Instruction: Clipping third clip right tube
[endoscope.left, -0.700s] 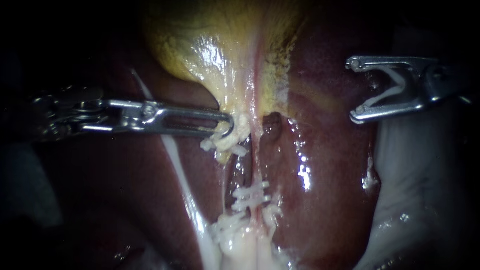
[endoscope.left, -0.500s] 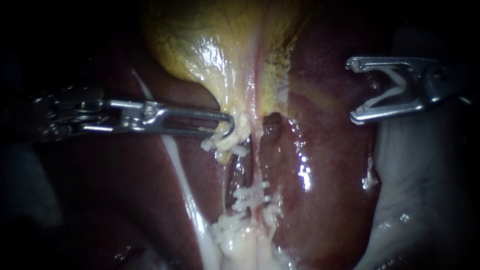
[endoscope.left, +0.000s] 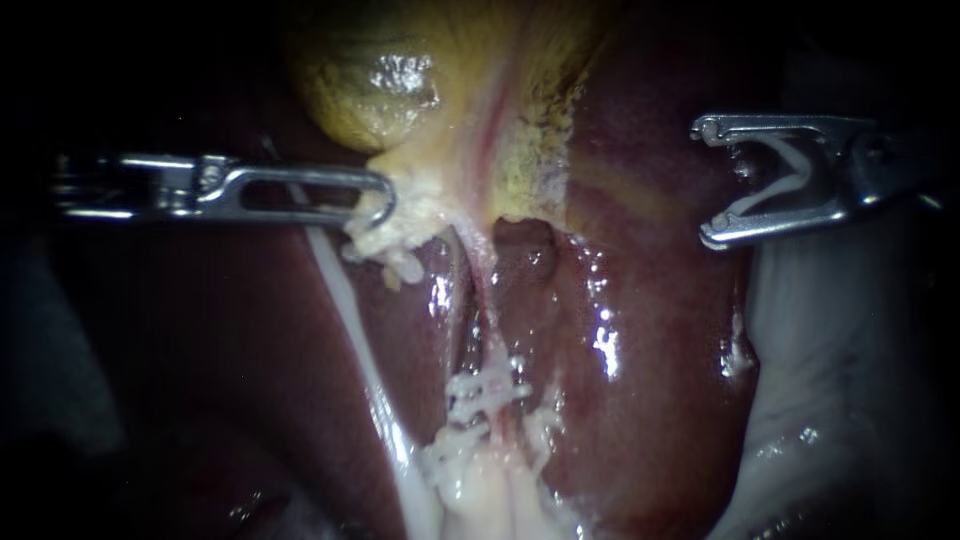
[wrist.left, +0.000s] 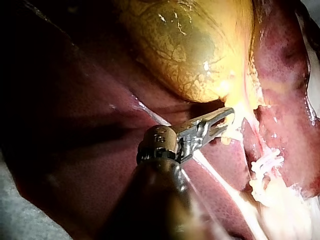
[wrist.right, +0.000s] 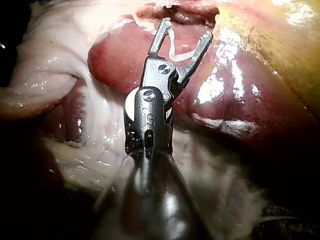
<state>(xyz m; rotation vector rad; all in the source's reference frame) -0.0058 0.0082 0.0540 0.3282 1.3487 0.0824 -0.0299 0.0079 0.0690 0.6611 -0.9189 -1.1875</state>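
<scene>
The yellow gallbladder lies at the top, over the dark red liver. My left instrument comes in from the left, jaws shut on whitish tissue at the gallbladder's neck. A thin pinkish tube runs taut from the neck down to white clips across it. My right instrument hangs at the right, apart from the tube, jaws wide with a white clip seated between them. The left wrist view shows the left instrument under the gallbladder. The right wrist view shows the right instrument holding its clip.
A white band of tissue runs diagonally below the left instrument's shaft. Pale white tissue borders the liver at the right. A dark hollow sits just right of the tube, below the neck. Whitish fat is heaped below the clips.
My left instrument has moved up and to the left with the neck tissue in its jaws, pulling the neck along and stretching the tube. The right instrument has stayed put.
</scene>
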